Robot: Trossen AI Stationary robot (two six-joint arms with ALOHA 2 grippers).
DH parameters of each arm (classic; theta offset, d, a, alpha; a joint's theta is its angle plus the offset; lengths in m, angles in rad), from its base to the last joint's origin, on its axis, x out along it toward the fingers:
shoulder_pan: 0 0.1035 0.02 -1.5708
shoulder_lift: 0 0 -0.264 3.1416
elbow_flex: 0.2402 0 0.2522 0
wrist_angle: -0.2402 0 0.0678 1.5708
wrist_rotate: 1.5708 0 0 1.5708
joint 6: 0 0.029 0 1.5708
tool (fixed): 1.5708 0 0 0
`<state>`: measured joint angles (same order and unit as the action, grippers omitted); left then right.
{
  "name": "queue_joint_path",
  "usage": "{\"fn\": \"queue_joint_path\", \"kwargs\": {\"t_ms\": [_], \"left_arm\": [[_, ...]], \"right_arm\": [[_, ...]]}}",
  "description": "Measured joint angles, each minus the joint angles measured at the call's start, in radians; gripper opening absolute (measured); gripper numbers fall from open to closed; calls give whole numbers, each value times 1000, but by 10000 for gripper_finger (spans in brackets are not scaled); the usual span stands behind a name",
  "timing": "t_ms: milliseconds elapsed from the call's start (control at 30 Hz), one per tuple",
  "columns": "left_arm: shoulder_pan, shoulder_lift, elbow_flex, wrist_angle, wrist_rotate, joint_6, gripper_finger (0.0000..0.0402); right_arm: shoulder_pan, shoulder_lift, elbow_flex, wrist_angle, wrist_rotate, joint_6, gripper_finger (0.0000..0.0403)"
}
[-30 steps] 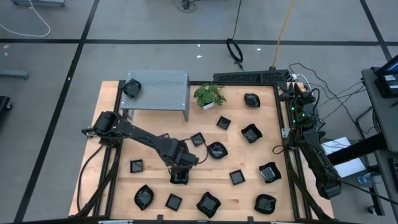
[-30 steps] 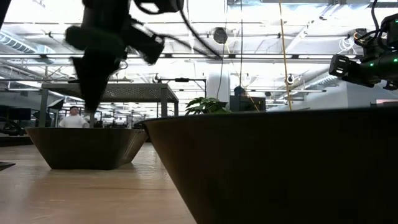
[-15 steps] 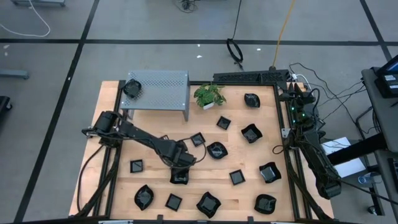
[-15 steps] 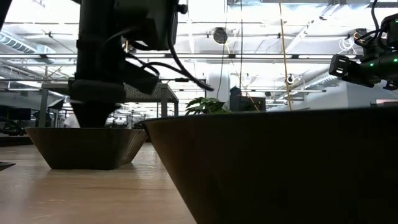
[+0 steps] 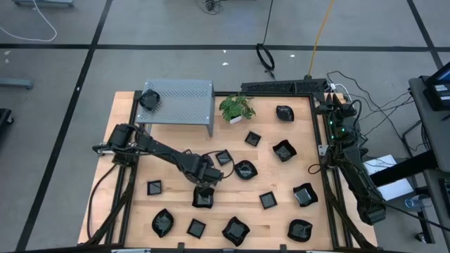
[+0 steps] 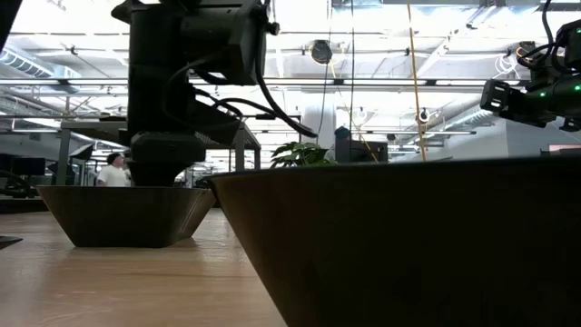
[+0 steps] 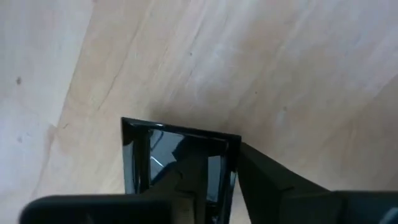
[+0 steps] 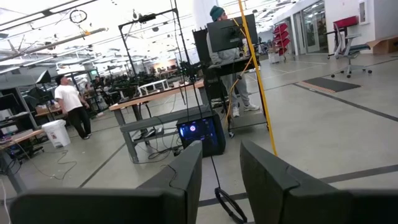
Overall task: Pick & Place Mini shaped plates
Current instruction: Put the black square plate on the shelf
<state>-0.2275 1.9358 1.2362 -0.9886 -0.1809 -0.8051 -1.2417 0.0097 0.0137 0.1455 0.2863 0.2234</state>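
Several black glossy mini shaped plates lie scattered on the wooden table. My left gripper points down at a square plate in the table's near middle. In the left wrist view its open fingers stand on either side of one wall of this plate. The low view shows the gripper sunk behind the plate's rim. The plate rests flat on the table. My right gripper waits open beyond the table's right edge. My left gripper comes from above, pointing down. One finger is inside the square plate's hollow and the other outside its wall. The outer finger lies against that wall. A narrow strip still shows between the inner finger and the wall.
A grey perforated stand at the far left carries one plate. A small green plant stands beside it. Other plates lie close by. One plate fills the low view's right side.
My left gripper has come down onto the square plate and its wrist has rolled a little. The plate has stayed where it was on the table.
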Motion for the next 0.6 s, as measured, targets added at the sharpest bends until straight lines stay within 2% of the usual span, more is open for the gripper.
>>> {"fn": "queue_joint_path", "kwargs": {"t_ms": [200, 400, 600], "left_arm": [[29, 1, 0, -6, -5, -35, 10], [32, -13, 0, -7, -3, -54, 5], [29, -91, 30, -4, 7, -64, 4]], "right_arm": [[0, 0, 0, 0, 0, 0, 100], [0, 0, 0, 0, 0, 0, 100], [0, 0, 0, 0, 0, 0, 100]]}}
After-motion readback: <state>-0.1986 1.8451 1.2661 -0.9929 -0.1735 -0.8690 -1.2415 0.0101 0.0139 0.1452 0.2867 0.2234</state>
